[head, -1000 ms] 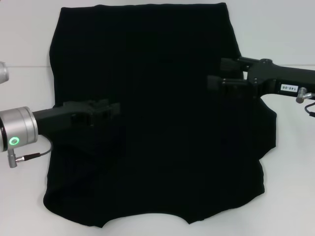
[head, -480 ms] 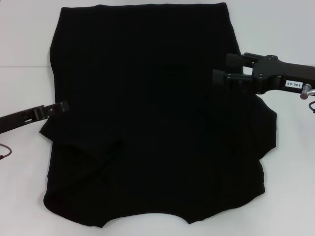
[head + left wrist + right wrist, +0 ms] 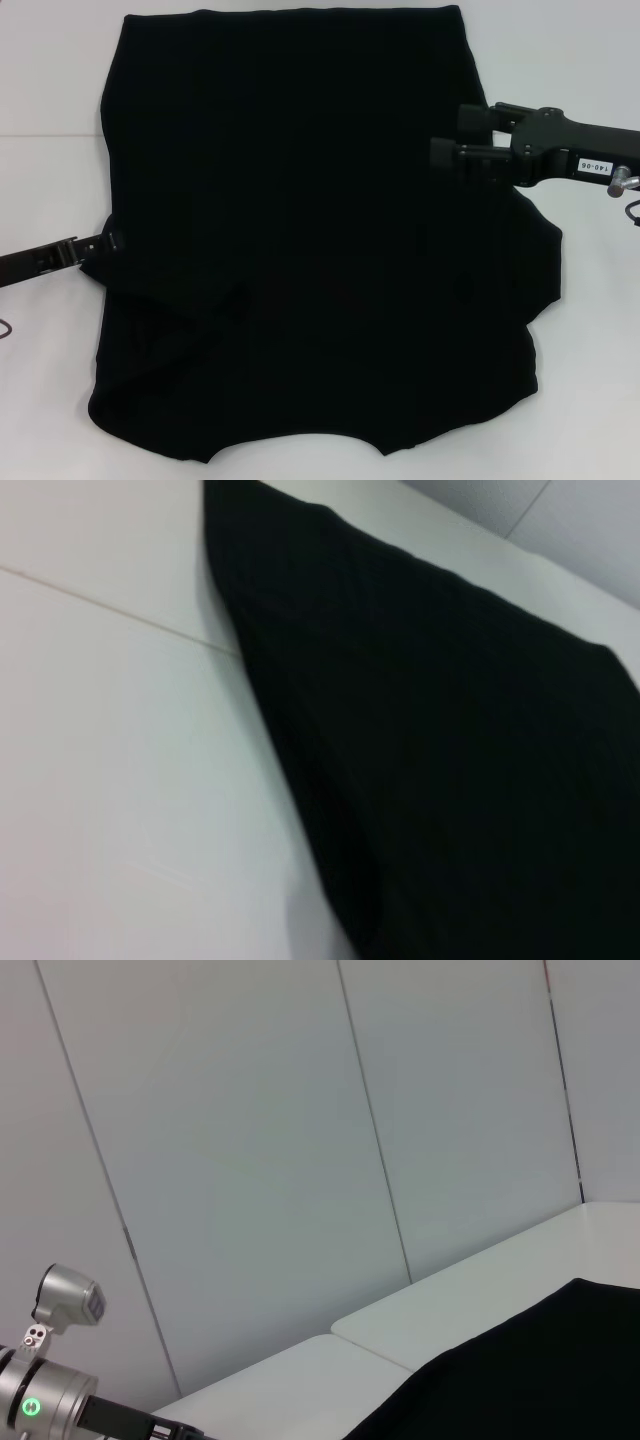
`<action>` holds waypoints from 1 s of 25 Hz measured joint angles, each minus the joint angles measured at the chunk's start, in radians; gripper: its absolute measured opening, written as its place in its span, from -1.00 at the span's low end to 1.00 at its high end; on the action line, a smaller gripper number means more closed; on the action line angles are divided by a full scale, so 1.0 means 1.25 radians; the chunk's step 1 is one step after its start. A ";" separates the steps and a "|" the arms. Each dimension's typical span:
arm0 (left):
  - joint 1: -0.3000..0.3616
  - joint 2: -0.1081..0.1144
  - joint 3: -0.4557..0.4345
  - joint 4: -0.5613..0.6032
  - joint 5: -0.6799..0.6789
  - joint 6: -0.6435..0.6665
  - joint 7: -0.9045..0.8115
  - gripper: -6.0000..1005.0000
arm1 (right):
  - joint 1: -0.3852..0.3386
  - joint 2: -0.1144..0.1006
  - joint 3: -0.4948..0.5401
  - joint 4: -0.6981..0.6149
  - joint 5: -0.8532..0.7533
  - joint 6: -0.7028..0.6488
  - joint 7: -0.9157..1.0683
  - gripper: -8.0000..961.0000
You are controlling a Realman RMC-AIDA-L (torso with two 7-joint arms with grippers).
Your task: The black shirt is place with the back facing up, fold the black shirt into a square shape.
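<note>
The black shirt [image 3: 320, 230] lies spread flat on the white table [image 3: 50, 90] and fills most of the head view. Its left sleeve is turned inward, leaving a raised fold [image 3: 228, 305] near the lower left. My left gripper [image 3: 108, 242] sits low at the shirt's left edge, seen edge-on as a thin dark bar. The left wrist view shows only that edge of the shirt [image 3: 450, 730] on the table. My right gripper [image 3: 455, 135] hovers over the shirt's right side, open with nothing between its fingers. A corner of the shirt [image 3: 540, 1370] appears in the right wrist view.
White table borders the shirt on the left, the right [image 3: 590, 350] and at the back. A table seam [image 3: 100, 605] runs beside the shirt's left edge. Grey wall panels [image 3: 250, 1160] stand behind the table. The left arm's silver wrist [image 3: 45, 1400] shows in the right wrist view.
My left arm has pulled back to the left, off the shirt, leaving the sleeve folded inward. My right gripper has barely moved.
</note>
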 joint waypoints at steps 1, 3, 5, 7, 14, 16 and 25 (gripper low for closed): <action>-0.001 0.000 0.001 -0.002 0.005 -0.007 0.001 0.75 | 0.000 0.000 0.000 0.000 0.000 0.000 0.000 0.68; -0.002 -0.001 0.005 -0.007 0.010 -0.024 0.003 0.75 | -0.001 0.000 0.000 0.000 0.000 0.000 0.000 0.68; -0.003 -0.001 0.009 -0.014 0.011 -0.040 0.004 0.75 | -0.002 0.000 0.000 0.000 0.000 0.000 0.000 0.68; -0.004 -0.001 0.009 -0.023 0.011 -0.054 0.007 0.75 | -0.002 0.002 0.000 0.000 0.000 0.000 0.000 0.68; -0.004 -0.002 0.010 -0.034 0.012 -0.059 0.018 0.75 | -0.002 0.002 0.000 0.000 0.000 -0.002 0.000 0.68; -0.005 -0.002 0.014 -0.035 0.012 -0.058 0.018 0.75 | -0.002 0.002 0.000 0.000 0.000 -0.002 0.000 0.67; -0.009 -0.002 0.034 -0.036 0.012 -0.050 0.019 0.75 | -0.002 0.002 0.000 0.000 0.000 -0.003 0.000 0.67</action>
